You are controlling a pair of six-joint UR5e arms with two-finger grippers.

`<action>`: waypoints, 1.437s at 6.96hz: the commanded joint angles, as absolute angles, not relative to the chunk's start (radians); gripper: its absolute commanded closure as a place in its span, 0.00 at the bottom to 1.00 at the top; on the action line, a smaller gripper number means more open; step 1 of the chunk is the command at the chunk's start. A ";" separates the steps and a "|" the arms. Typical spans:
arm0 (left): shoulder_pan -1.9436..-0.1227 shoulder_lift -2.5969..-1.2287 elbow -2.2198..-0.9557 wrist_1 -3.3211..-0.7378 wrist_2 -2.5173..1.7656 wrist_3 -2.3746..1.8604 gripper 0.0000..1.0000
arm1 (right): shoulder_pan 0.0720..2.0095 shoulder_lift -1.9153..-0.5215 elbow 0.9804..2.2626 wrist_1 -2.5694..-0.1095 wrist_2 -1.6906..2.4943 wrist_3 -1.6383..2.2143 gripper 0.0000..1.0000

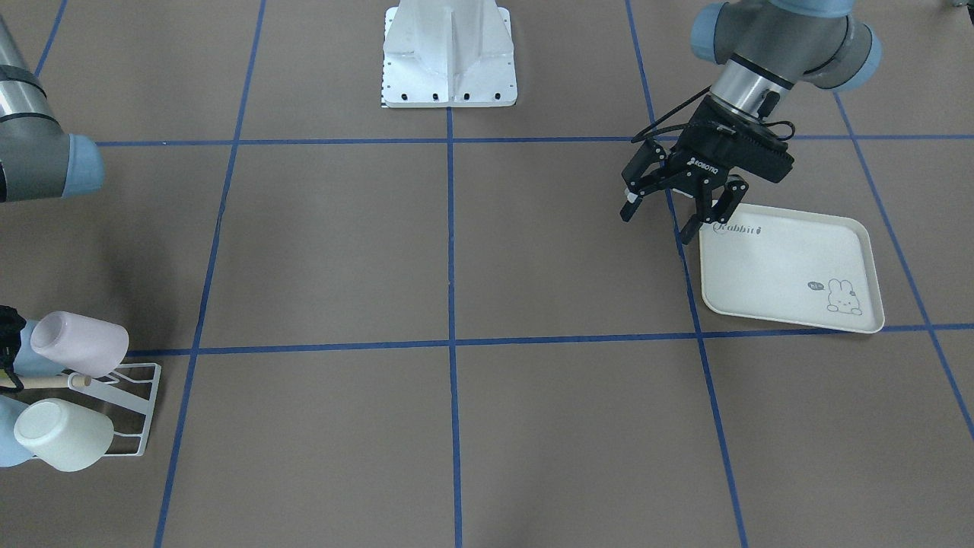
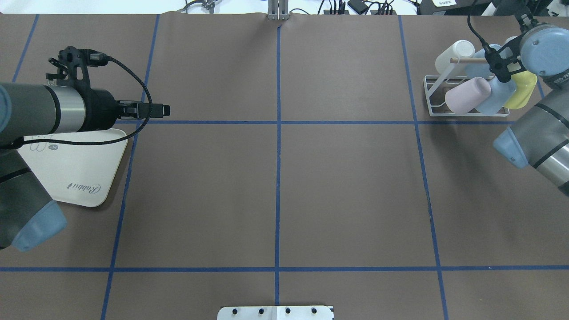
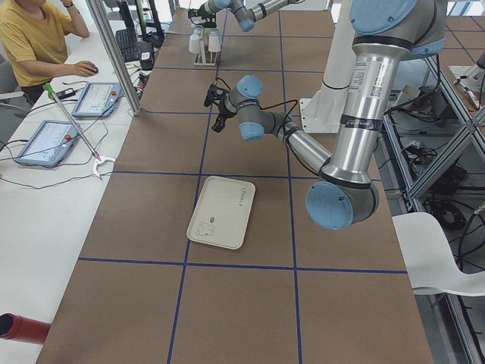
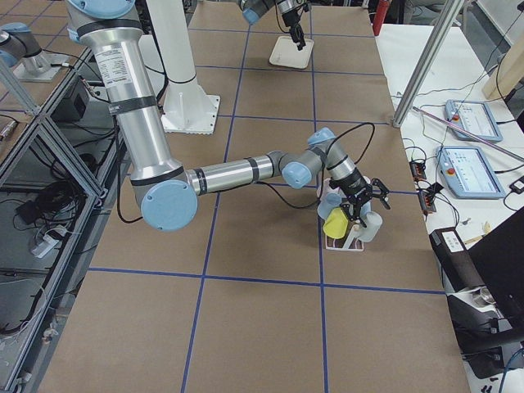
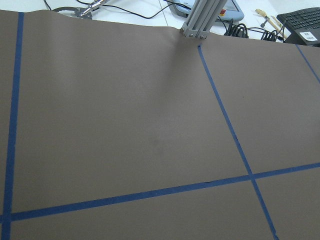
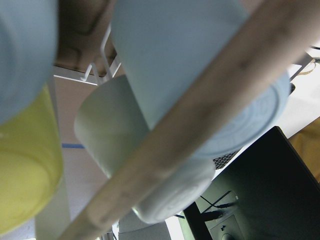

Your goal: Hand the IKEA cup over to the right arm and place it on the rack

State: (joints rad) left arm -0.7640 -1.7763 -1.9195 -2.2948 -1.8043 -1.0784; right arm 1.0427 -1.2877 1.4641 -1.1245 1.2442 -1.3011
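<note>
Front-facing view: you have the left gripper (image 1: 657, 225) at about 2 o'clock. Its fingers are apart and hold nothing, hanging over the 11 o'clock corner of the cream tray (image 1: 791, 266). The rack (image 1: 141, 415) sits on the table (image 1: 456, 251) at 8 o'clock, carrying a pink cup (image 1: 80, 342) and a cream cup (image 1: 65, 434).

Overhead view: the rack is at 2 o'clock, with a blue cup (image 2: 495, 95) and a yellow cup (image 2: 522, 91) beside the pink one. The right gripper (image 2: 498, 70) sits low among them, but you cannot tell how its fingers stand.

Right wrist view: the wooden rod (image 6: 165, 125) crosses diagonally, close against the cups.
</note>
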 commanded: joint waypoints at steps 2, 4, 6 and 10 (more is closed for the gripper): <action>-0.764 -1.776 -1.921 -2.295 -1.804 -1.078 0.00 | 1.043 -1.281 1.479 -1.124 1.250 -1.293 0.00; -0.765 -1.776 -1.922 -2.296 -1.804 -1.078 0.00 | 1.045 -1.279 1.550 -1.121 1.338 -1.121 0.00; -0.767 -1.775 -1.934 -2.296 -1.805 -1.077 0.00 | 1.046 -1.339 1.693 -1.123 1.525 -0.694 0.00; -0.770 -1.752 -1.970 -2.292 -1.809 -1.065 0.00 | 1.042 -1.361 1.913 -1.118 1.807 0.362 0.00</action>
State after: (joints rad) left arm -0.7694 -1.7543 -1.9653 -2.2922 -1.8080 -1.0659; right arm 1.0438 -1.3608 1.8655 -1.1182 1.7758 0.0852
